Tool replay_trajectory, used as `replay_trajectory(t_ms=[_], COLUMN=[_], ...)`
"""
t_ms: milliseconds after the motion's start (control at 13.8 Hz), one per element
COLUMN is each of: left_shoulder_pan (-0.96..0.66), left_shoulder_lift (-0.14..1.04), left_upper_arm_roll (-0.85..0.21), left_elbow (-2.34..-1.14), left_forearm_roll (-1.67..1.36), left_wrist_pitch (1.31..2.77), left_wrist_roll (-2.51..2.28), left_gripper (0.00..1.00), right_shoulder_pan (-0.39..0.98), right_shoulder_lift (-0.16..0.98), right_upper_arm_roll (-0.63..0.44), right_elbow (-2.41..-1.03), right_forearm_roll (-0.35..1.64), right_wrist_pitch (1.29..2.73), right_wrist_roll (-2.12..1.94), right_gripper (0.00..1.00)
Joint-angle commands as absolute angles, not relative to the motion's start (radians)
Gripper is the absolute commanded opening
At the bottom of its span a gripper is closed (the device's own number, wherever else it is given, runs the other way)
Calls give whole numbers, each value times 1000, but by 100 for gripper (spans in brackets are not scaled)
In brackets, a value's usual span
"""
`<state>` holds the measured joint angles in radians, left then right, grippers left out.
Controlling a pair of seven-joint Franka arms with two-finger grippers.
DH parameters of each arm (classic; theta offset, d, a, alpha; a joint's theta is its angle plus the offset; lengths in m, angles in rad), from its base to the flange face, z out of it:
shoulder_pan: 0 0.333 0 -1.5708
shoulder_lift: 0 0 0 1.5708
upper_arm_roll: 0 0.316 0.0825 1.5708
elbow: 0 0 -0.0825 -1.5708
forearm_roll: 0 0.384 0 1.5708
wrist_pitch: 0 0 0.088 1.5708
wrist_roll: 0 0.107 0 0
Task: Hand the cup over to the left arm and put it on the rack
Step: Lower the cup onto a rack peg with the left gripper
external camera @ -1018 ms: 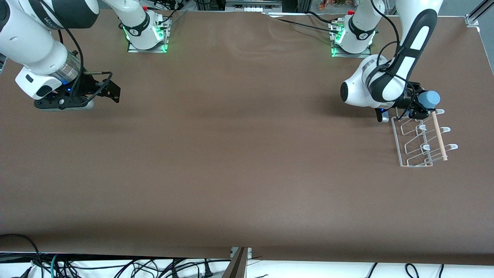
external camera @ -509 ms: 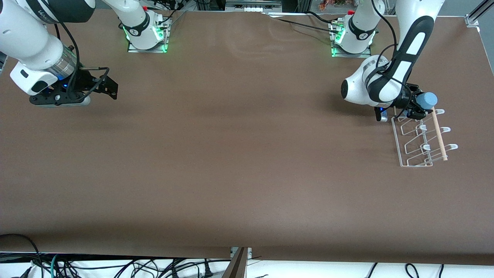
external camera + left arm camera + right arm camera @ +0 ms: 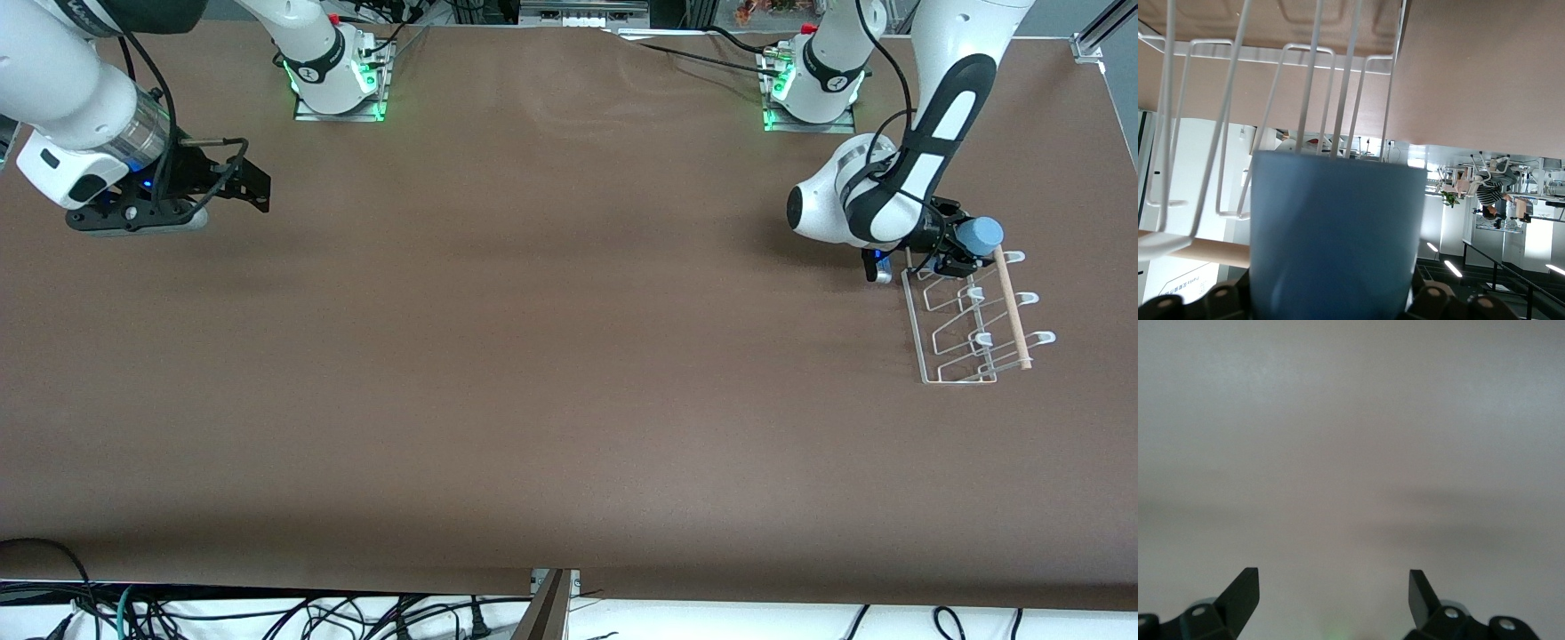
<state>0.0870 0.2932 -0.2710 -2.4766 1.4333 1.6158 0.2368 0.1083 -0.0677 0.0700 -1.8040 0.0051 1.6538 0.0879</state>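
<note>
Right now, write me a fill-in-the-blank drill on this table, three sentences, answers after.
1. The light-blue cup sits between the fingers of the ____ pincer.
2. That cup is at the end of the white wire ____ farthest from the front camera.
3. The right pincer hangs over bare table with its fingers ____.

Missing words: left; rack; open

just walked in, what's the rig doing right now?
The left gripper has the light-blue cup between its fingers at the end of the white wire rack farthest from the front camera, next to the rack's wooden rod. In the left wrist view the cup sits right against the rack's upright loops; whether it is already hooked on one can't be told. The right gripper waits open above bare table at its own end.
</note>
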Motion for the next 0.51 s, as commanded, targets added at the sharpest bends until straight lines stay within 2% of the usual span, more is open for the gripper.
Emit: replay_trajectory(t_ms=[0, 218, 436], left_shoulder_pan=[91, 81, 75], left_shoulder_lift=[265, 210, 181], left_upper_arm_roll=[-282, -297, -386], left_elbow=[-2484, -2473, -2410], left_forearm_roll=[1442, 1362, 1174], left_wrist_pitch=[1617, 1615, 1559], left_wrist_roll=[230, 232, 230], left_gripper=[100, 100, 100], right_shoulder_pan=[132, 132, 127], right_shoulder_lift=[-77, -75, -66], right_upper_arm_roll=[46, 46, 49], right_elbow=[-1790, -1790, -1783], right_forearm_roll=[25, 26, 26], right_wrist_pitch=[1629, 1629, 1628], right_wrist_roll=[63, 63, 63], right_gripper=[99, 99, 99])
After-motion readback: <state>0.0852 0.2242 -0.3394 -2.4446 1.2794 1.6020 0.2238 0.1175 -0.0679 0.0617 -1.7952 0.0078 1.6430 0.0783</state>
